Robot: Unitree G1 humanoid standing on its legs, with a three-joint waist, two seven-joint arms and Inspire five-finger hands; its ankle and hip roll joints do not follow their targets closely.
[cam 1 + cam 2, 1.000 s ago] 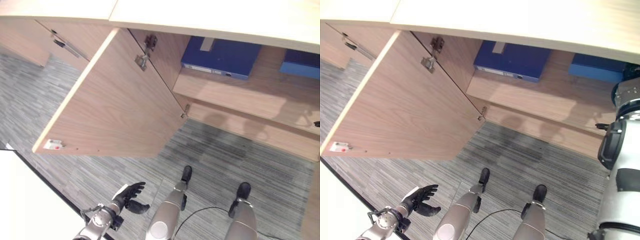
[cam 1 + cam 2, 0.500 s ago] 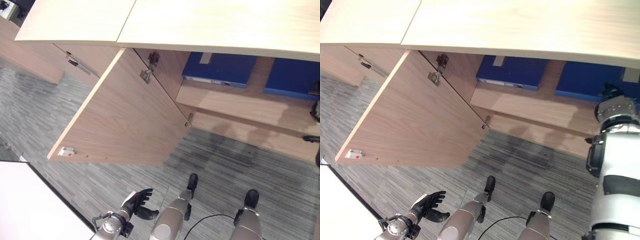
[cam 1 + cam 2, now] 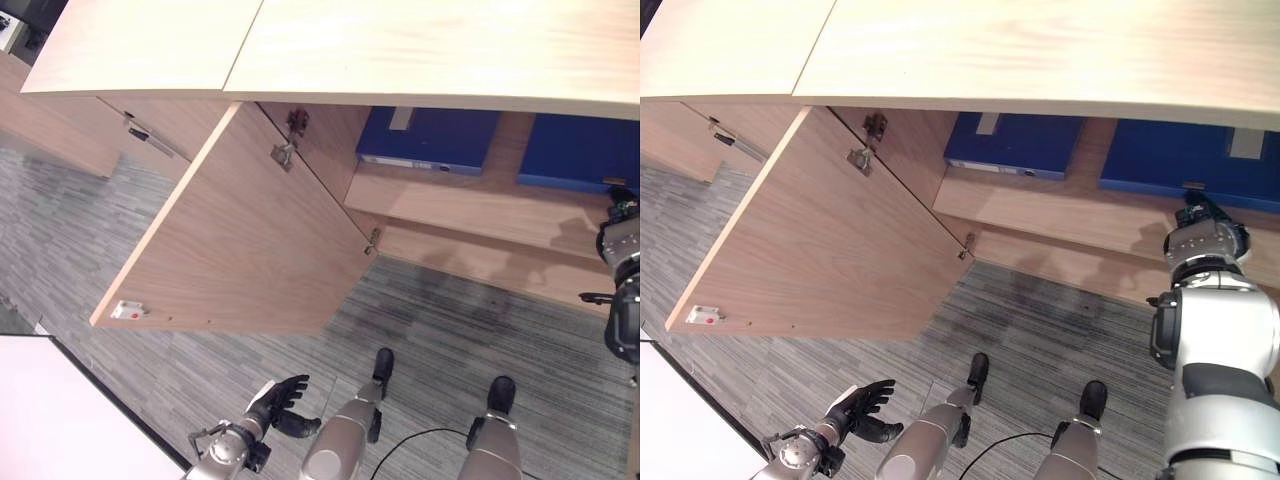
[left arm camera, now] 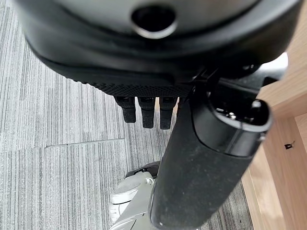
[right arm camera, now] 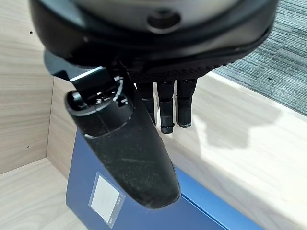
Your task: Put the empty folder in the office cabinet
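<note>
Two blue folders lie flat on the shelf (image 3: 1070,215) of the open office cabinet, one on the left (image 3: 430,140) and one on the right (image 3: 1180,160). My right hand (image 3: 1200,213) hovers just in front of the right folder's near edge. In the right wrist view its fingers (image 5: 165,108) are straight and the thumb reaches over the blue folder (image 5: 96,191) without gripping it. My left hand (image 3: 280,398) hangs low at my left side over the carpet, open and empty, its fingers (image 4: 146,111) straight.
The cabinet's wooden door (image 3: 240,240) stands swung wide open to the left of the shelf. The pale cabinet top (image 3: 400,50) overhangs the shelf. A white tabletop (image 3: 60,420) fills the lower left corner. Grey carpet (image 3: 1060,320) lies below.
The whole view has shifted with my head. My right hand has moved in and down to the right folder's front edge. The left hand hangs as before.
</note>
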